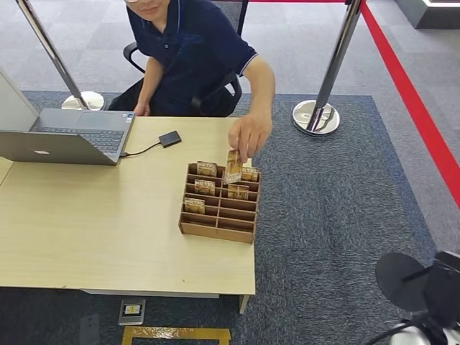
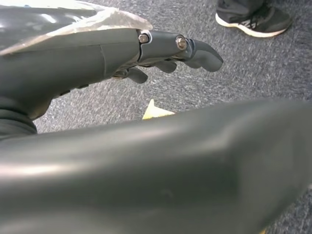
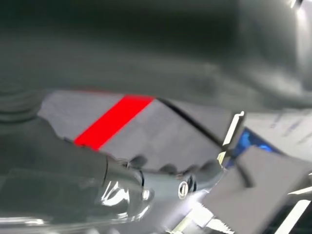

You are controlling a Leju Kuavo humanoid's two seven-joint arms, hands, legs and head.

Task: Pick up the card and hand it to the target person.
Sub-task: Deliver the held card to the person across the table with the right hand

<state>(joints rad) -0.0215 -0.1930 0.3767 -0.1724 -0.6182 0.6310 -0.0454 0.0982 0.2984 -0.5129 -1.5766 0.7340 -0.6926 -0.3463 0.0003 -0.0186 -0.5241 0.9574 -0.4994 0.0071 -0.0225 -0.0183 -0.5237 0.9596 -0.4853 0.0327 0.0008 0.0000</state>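
A wooden slotted tray (image 1: 217,228) stands on the table's right end, with several brown cards upright in its slots (image 1: 205,187). The seated person (image 1: 195,50) reaches over the tray, and their hand (image 1: 249,135) pinches one card (image 1: 233,166) just above the back slots. My left hand (image 2: 165,53) hangs over grey carpet, fingers stretched out, holding nothing. My right hand (image 3: 162,180) is blurred in the right wrist view, with its fingers extended and nothing in them. Both hands are away from the table.
An open laptop (image 1: 65,133) and a small black device (image 1: 169,139) on a cable lie at the table's (image 1: 81,230) far left. A stanchion base (image 1: 316,117) stands beyond the table. A red strip (image 1: 412,100) runs along the floor on the right. A shoe (image 2: 254,19) rests on carpet.
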